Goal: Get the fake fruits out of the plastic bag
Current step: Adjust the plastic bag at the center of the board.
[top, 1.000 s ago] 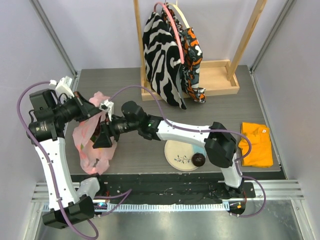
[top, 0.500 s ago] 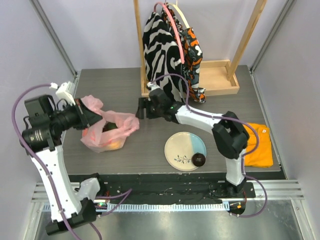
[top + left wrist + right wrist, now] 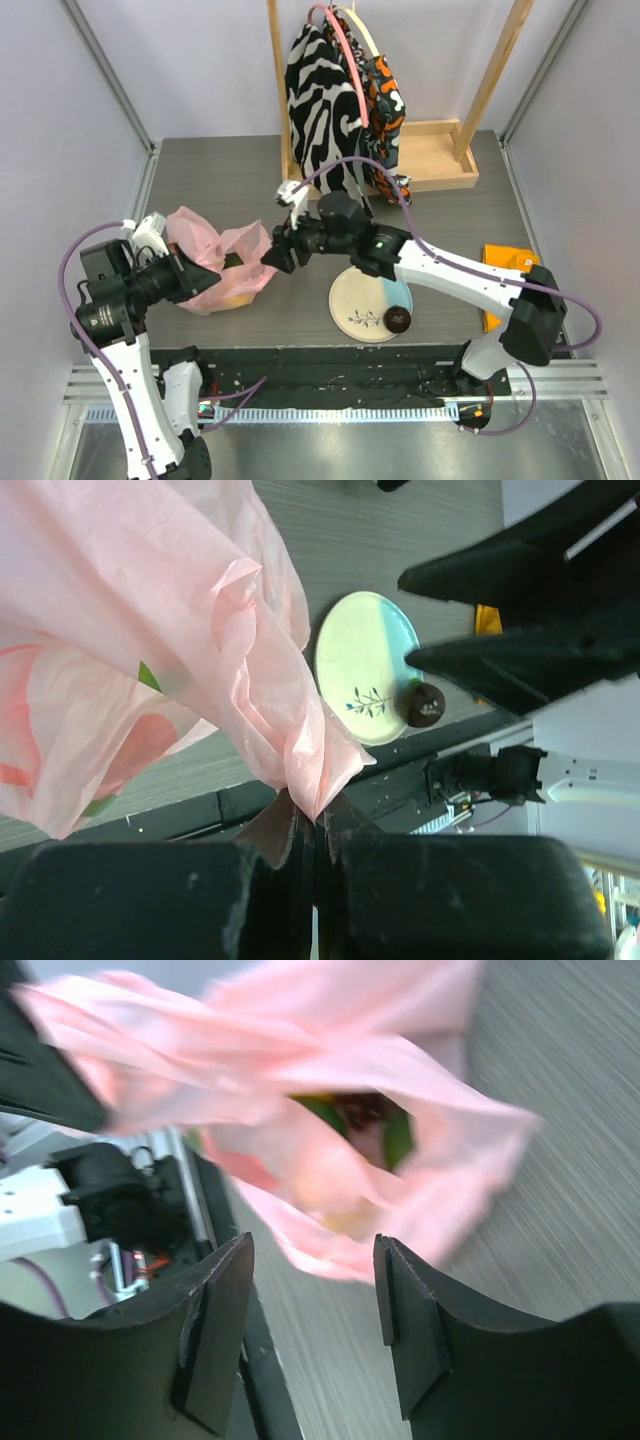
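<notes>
The pink plastic bag (image 3: pixel 218 262) lies on the table at the left, its mouth facing right. My left gripper (image 3: pixel 205 282) is shut on the bag's near edge (image 3: pixel 310 770). My right gripper (image 3: pixel 272 258) is open and empty, just right of the bag's mouth (image 3: pixel 360 1125). Green and dark fruits (image 3: pixel 350 1120) show inside the opening, and a yellow-orange one (image 3: pixel 236 296) shows through the plastic. A dark maroon round fruit (image 3: pixel 398 320) sits on the cream-and-blue plate (image 3: pixel 358 300); it also shows in the left wrist view (image 3: pixel 425 704).
A wooden rack (image 3: pixel 440 160) at the back holds a zebra-striped cloth bag (image 3: pixel 320 110) and an orange patterned one. A folded orange cloth (image 3: pixel 500 262) lies at the right, partly behind my right arm. The table's black front edge (image 3: pixel 330 360) is close.
The left gripper has lowered the bag toward the table's near left. The right gripper, which had drawn back to the rack, has come forward again to the bag's mouth.
</notes>
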You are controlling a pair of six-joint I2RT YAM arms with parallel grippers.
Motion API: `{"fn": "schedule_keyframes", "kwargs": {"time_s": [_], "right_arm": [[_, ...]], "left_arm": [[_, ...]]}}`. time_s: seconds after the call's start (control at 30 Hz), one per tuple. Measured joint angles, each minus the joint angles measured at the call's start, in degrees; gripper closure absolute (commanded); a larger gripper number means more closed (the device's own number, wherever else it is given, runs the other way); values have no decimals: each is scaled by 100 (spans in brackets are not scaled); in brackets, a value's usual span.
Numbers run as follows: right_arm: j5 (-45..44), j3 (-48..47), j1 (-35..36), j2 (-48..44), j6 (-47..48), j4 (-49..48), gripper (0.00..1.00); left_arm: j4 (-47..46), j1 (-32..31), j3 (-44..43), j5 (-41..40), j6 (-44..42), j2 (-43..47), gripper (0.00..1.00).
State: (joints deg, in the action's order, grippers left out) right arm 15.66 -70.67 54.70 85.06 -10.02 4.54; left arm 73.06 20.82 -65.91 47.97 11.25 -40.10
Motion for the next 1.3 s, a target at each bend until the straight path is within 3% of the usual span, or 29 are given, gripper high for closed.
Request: {"fn": "schedule_keyframes", "kwargs": {"time_s": [0.17,0.37,0.57,0.83,1.17,1.3], "right_arm": [[142,-813,337,1102,-68,-319,44],[-262,-1589,236,2715,-702,-332,44],[-629,-1978,195,3338,-1054,-269,47],[-894,-1871,625,3373,-669,-212,52],[-870,-42,962,2260,459,35,51],[-894,238,949,1762,708,177,50]], "left_arm": [[-175,20,66,-201,251,153,100],[-262,33,-162,-363,358,151,100],[-260,74,-264,-452,358,164,100],[-387,223,-264,-442,481,160,100],[-693,258,-120,-376,658,144,100],[-767,258,-24,-358,699,149,100]]}}
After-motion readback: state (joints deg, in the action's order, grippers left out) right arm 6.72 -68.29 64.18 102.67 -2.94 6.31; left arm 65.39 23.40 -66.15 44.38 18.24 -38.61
